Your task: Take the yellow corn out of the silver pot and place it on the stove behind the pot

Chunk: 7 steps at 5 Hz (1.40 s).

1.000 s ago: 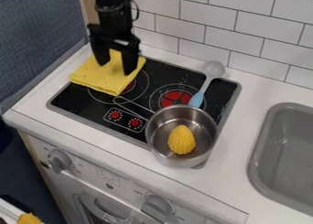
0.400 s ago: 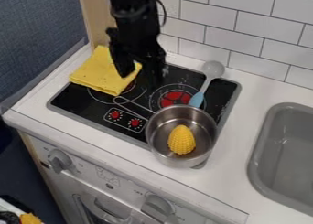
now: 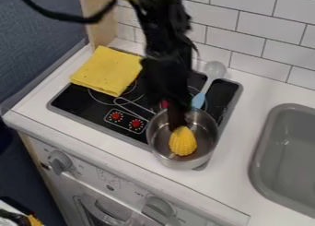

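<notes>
Tool point(image 3: 177, 121) observed over the pot point(image 3: 178, 163), at the upper end of the yellow corn point(image 3: 183, 143) lying inside; whether it is wide or narrow cannot be determined. Yellow cloth point(image 3: 107, 71) noted partly on the stovetop point(image 3: 77, 100); blue-handled spoon point(image 3: 207, 86) behind pot

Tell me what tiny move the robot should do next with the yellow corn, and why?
I think the gripper should line up carefully over the corn. It is low over the silver pot, right by the corn's top end, but I can't tell if they touch. Going gently seems wise, because the pot's sides are close around.
</notes>
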Tool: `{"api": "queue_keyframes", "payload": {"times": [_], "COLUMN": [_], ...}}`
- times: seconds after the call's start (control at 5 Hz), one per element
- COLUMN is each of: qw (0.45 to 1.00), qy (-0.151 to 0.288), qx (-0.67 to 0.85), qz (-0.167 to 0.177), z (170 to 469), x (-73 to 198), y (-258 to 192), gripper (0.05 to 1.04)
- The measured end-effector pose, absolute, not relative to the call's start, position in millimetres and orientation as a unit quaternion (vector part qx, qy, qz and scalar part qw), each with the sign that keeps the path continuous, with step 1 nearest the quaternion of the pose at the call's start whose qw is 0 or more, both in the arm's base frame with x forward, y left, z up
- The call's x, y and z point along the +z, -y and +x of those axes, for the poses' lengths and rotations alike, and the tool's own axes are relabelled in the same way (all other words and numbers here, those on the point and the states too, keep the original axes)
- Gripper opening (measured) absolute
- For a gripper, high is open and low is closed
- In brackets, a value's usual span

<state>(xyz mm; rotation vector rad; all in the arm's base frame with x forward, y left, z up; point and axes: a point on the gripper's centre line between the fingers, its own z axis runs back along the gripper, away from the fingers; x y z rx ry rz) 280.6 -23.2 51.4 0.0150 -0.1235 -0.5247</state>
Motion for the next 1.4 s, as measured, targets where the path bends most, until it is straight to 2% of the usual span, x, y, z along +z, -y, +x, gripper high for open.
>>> {"api": "queue_keyframes", "payload": {"times": [0.2,0.4,0.6,0.8,1.0,1.2,1.4], "qw": [0.955,0.956,0.958,0.958,0.957,0.956,0.971], "qy": [0.057,0.033,0.01,0.007,0.009,0.044,0.063], "qx": [-0.289,-0.289,-0.283,-0.285,-0.289,-0.29,-0.23], "qz": [0.022,0.03,0.037,0.036,0.027,0.009,0.002], "z": [275,273,275,278,275,275,297], "x": [45,29,14,9,10,40,75], "y": [35,36,34,35,37,37,15], "gripper": [0.999,0.999,0.949,0.703,0.653,0.653,0.653]}}
